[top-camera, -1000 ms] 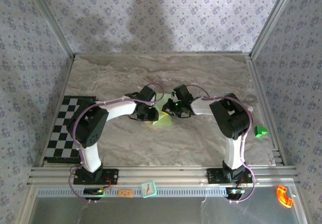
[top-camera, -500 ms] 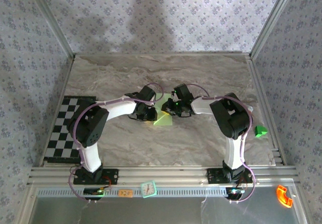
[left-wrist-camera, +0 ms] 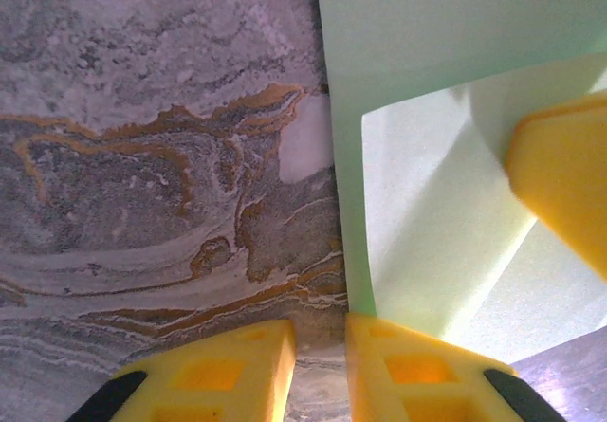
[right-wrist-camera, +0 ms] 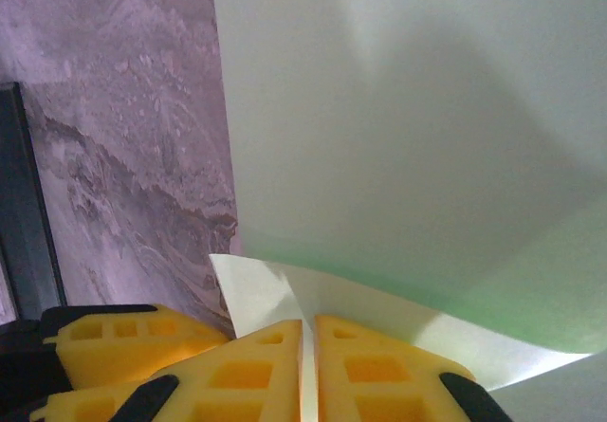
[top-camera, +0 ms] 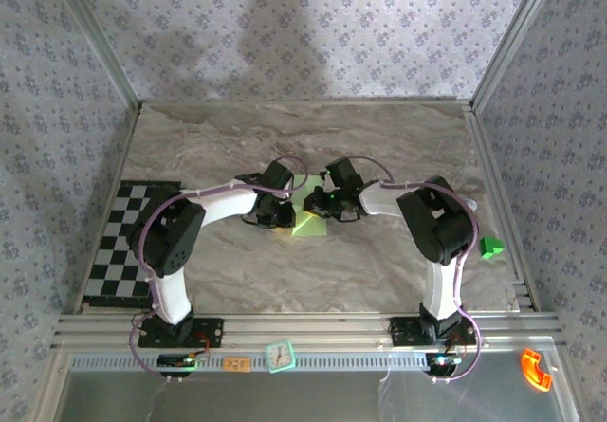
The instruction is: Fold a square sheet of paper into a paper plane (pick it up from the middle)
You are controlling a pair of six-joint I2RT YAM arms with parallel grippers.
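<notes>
One square sheet of paper (top-camera: 308,221), pale green, lies mid-table between the two wrists. It is part-folded, w/ a raised flap standing off the flat layer. R gripper (right-wrist-camera: 308,325): fingers slightly apart on the flap's lower edge, paper running out to either side of them. L gripper (left-wrist-camera: 320,332): fingers a narrow slit apart, bare marble table (left-wrist-camera: 142,156) seen through the slit. The sheet's edge meets the finger nearer the paper; none lies btwn. One finger (left-wrist-camera: 560,185) of the R gripper sits over the flap in the L wrist view.

Step in hand, prob.: laying a fold. To do it well, pin the flat layer w/ L and carry the flap over w/ R until edges line up. Then press along the crease. No tugging, since thin paper skids or tears.

Hard to read: from above, both wrists cover the crease line and far corners. Whether L touches the sheet is unclear.
</notes>
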